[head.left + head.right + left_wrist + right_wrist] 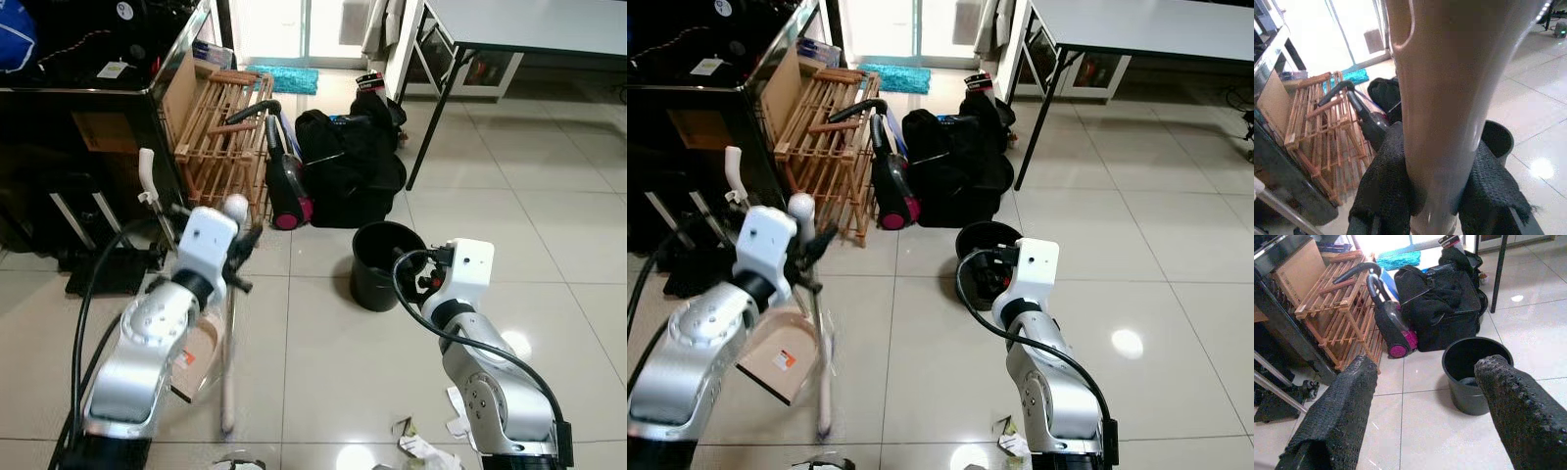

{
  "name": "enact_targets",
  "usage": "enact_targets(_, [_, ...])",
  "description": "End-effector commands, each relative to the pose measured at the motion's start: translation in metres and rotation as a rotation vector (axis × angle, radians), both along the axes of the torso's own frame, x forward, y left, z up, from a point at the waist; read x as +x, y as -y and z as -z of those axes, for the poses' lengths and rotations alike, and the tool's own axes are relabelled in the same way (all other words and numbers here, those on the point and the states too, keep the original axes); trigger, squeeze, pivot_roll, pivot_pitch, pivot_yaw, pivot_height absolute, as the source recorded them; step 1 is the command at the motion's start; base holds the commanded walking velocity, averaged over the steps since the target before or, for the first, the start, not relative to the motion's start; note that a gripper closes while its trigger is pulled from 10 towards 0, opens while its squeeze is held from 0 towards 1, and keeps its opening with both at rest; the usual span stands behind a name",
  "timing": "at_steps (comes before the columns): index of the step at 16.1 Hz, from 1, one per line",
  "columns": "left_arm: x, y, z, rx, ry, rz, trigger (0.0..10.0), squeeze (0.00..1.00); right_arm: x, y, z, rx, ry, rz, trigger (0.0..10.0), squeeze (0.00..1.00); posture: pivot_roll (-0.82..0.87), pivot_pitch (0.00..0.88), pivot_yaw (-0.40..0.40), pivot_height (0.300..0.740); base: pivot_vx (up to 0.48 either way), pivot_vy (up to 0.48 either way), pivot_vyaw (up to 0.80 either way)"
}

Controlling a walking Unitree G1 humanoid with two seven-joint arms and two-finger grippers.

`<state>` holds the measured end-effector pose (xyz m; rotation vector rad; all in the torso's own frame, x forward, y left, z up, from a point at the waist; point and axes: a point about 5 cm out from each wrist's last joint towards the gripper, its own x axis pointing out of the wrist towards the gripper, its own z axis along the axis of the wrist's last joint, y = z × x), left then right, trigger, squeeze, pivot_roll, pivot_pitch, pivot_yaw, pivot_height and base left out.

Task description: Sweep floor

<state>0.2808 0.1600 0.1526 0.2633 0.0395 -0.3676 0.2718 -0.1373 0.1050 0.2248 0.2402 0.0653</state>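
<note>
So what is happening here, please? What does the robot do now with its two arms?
The left gripper is clamped on the pale pink handle of a long-handled broom, which hangs beside the robot above the glossy white tiled floor. The right gripper is open and holds nothing; it points toward a round black bucket. Crumpled paper scraps lie on the tiles near the robot's base, not yet swept up.
</note>
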Motion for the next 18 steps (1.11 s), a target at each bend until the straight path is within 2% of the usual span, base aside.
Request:
enact_targets(1, [0.001,0.002,-0.005,0.005,0.019,0.015,10.0,0.00,0.002,0.002,-0.003,0.001,0.015,0.003,10.0,0.00,0.13,0.106,-0.053,0.740,0.000,0.000,0.00])
enact_targets(3, [0.003,0.008,-0.007,-0.024,0.015,0.053,10.0,0.00,0.004,0.000,-0.009,0.001,0.066,-0.006,10.0,0.00,0.13,0.108,-0.046,0.740,0.000,0.000,0.00])
enact_targets(6, [0.006,0.014,-0.011,-0.029,0.014,0.109,10.0,0.00,0.007,0.005,-0.011,-0.009,0.075,0.005,10.0,0.00,0.12,0.112,-0.050,0.740,0.000,0.000,0.00])
enact_targets(8, [0.006,0.013,-0.010,-0.029,0.004,0.096,10.0,0.00,0.006,0.007,-0.010,-0.016,0.069,0.003,10.0,0.00,0.12,0.116,-0.066,0.740,0.000,0.000,0.00])
enact_targets(11, [0.005,0.011,-0.008,-0.027,-0.006,0.085,10.0,0.00,0.006,0.006,-0.009,-0.018,0.065,-0.005,10.0,0.00,0.13,0.119,-0.069,0.740,0.000,0.467,0.00])
enact_targets(18, [0.004,0.012,-0.009,-0.018,-0.012,0.103,10.0,0.00,0.006,0.005,-0.008,-0.012,0.059,-0.006,10.0,0.00,0.13,0.122,-0.072,0.740,0.000,0.000,0.00])
